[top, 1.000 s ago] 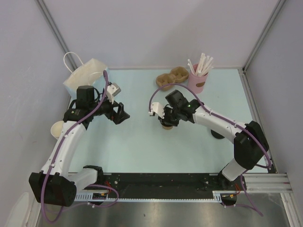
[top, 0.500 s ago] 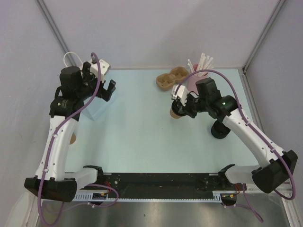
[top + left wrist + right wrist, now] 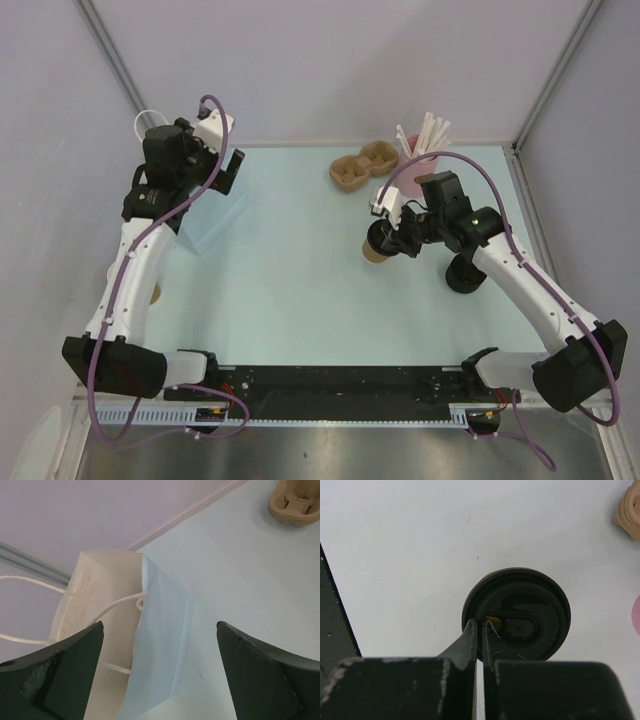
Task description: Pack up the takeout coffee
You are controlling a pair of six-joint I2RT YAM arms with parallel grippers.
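Paper bag [image 3: 95, 595] stands at the far left corner of the surface [image 3: 300, 290], with the left hand [image 3: 159, 630] spread wide just above it. The right hand [image 3: 481, 627], pressed together and holding the cup up by its lid, has its tips on the near rim of the black lid [image 3: 520, 612]. The lid sits flat on the takeout coffee [image 3: 377, 250], a small tan cup upright right of centre. Step judged: lifting the coffee. Next that hand must keep its grip and carry the cup to the bag.

Bag [image 3: 167, 645] mouth open (handle [image 3: 118, 603] crosses).
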